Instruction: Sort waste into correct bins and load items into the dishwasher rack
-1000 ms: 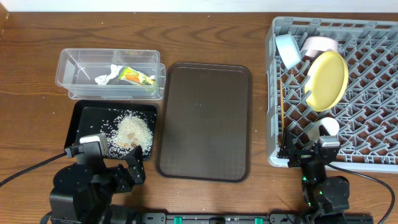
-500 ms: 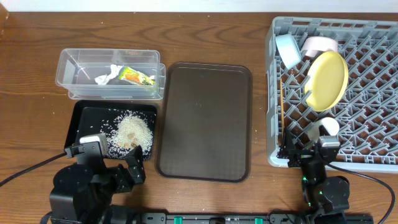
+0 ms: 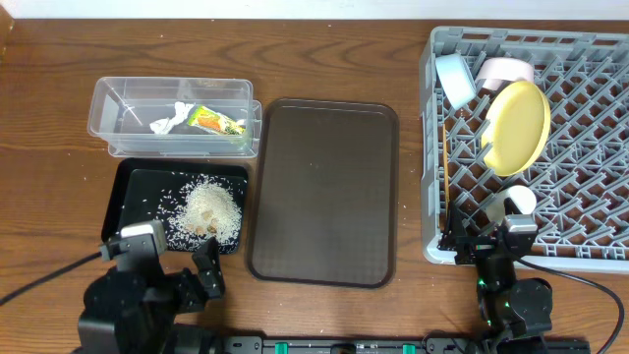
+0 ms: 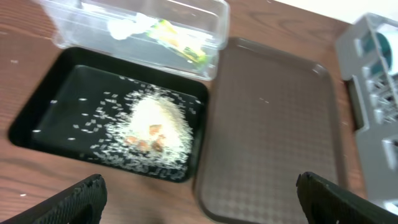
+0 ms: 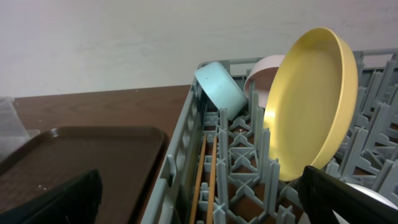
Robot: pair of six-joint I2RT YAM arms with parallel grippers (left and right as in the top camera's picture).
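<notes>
The snack wrapper (image 3: 216, 121) and white tissue (image 3: 169, 120) lie in the clear tub (image 3: 108, 108). Rice scraps (image 3: 208, 209) are heaped in the black tray (image 3: 133, 192). In the grey rack (image 3: 590, 197) the yellow plate (image 3: 519, 126), blue bowl (image 3: 454, 79) and pinkish bowl (image 3: 503, 71) stand on edge. The white cup (image 3: 519, 202) sits near the rack's front, and the chopsticks (image 3: 447, 167) lie along its left wall. My left gripper (image 3: 169, 271) (image 4: 205, 208) hangs open and empty just in front of the black tray. At the rack's front left corner my right gripper (image 3: 488, 244) (image 5: 202, 205) is open and empty.
A large brown serving tray (image 3: 322, 192) lies between the bins and the rack, with nothing on it. The wooden table (image 3: 324, 59) runs to a white wall at the back. Both arm bases sit at the front edge.
My left arm has drawn back slightly toward the front edge, away from the black tray. The right arm and all objects have stayed put.
</notes>
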